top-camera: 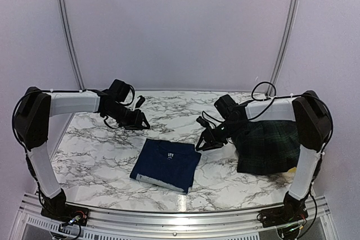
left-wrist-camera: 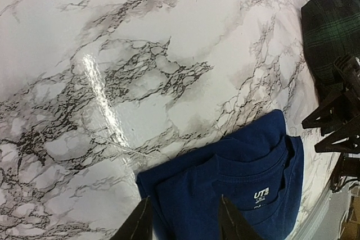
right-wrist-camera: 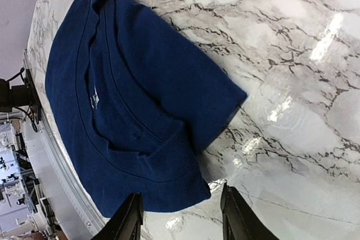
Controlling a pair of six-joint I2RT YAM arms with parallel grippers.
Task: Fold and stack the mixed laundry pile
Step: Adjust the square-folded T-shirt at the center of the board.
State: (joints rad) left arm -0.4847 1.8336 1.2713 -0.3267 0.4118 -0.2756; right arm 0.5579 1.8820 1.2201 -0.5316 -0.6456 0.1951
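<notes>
A folded navy shirt [top-camera: 167, 164] lies flat at the middle of the marble surface [top-camera: 95, 155], collar label up. The left pincer [top-camera: 143, 123] hangs at 11 o'clock of it, not touching it. Its jaws stand partly open with nothing between them. In its own view the shirt's edge shows just past its fingertips [left-wrist-camera: 136, 224]. The right pincer [top-camera: 201, 144] hangs at 2 o'clock of the shirt, just beside its corner, also partly open and empty. The plaid [top-camera: 267, 147] lies bunched at 3 o'clock of the right pincer, under that arm, apart from the shirt.
</notes>
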